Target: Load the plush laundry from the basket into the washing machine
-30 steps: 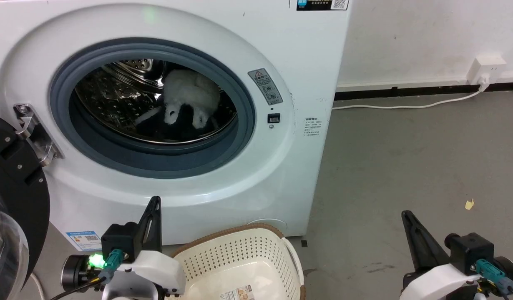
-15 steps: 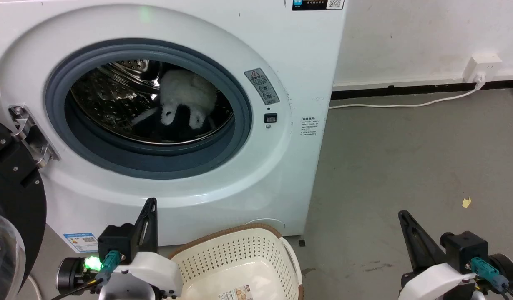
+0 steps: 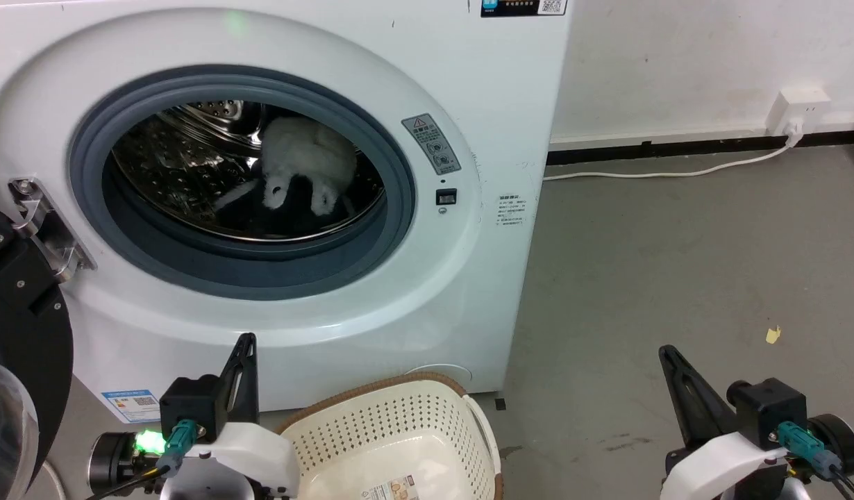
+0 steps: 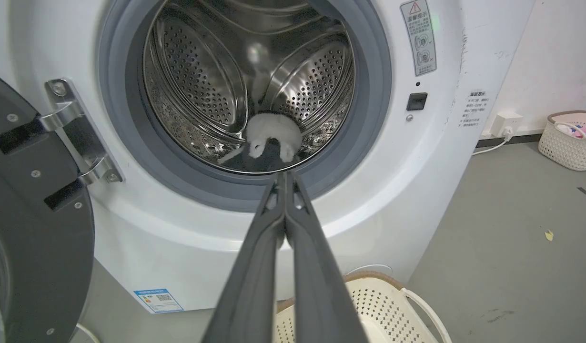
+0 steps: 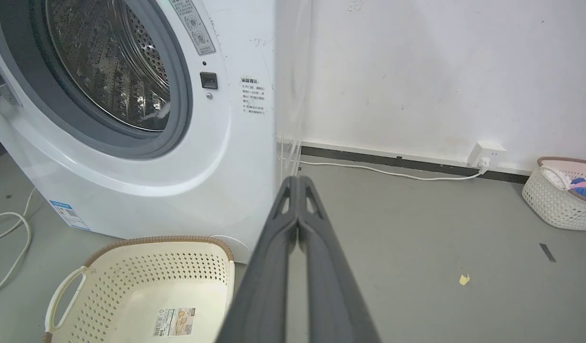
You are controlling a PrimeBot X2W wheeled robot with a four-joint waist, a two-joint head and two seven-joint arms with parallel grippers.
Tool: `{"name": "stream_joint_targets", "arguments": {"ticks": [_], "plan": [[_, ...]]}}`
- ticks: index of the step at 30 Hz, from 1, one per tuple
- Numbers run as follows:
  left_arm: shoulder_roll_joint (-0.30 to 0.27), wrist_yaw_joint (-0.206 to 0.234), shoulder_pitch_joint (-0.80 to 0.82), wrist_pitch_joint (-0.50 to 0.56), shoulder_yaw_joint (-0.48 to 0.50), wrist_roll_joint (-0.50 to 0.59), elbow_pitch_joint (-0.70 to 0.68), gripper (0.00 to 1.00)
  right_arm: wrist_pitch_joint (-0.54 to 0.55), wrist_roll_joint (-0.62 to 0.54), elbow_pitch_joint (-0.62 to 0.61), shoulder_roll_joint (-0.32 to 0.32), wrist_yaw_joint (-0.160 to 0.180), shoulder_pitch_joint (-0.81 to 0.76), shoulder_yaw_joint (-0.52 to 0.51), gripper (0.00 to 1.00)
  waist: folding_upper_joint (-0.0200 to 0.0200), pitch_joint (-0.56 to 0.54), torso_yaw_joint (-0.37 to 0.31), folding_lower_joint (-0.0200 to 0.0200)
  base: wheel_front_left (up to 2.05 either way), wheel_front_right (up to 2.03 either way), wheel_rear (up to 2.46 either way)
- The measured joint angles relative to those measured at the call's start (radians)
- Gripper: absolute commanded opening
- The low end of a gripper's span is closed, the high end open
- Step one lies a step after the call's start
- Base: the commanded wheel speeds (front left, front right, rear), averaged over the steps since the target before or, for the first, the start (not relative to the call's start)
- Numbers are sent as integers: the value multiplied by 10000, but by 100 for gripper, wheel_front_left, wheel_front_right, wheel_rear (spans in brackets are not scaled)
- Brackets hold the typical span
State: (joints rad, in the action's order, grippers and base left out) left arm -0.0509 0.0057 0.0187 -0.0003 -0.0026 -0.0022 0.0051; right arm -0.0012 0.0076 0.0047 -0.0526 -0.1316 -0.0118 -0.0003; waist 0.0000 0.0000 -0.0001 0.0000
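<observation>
Resting in the drum, the plush laundry is lying still, with the left gripper and right gripper both pressed closed on nothing

The plush laundry is sitting inside the washing machine, ahead of and above the left gripper, whose joined fingertips are pointing up towards the grey door seal. The basket is standing between the two grippers, just right of the left one, its label facing up. The black-rimmed door is hanging open to the left gripper's left. The right gripper is hovering over the grey floor – well right of the washer
</observation>
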Motion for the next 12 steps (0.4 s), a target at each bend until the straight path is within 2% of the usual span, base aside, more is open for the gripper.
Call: {"name": "stream_joint_targets", "arguments": {"ticks": [12], "plan": [[6, 0, -4, 0, 21, 4, -4, 0, 0, -2, -2, 0, 0, 1, 8, 0, 0, 0, 0, 0, 0, 0, 0]]}}
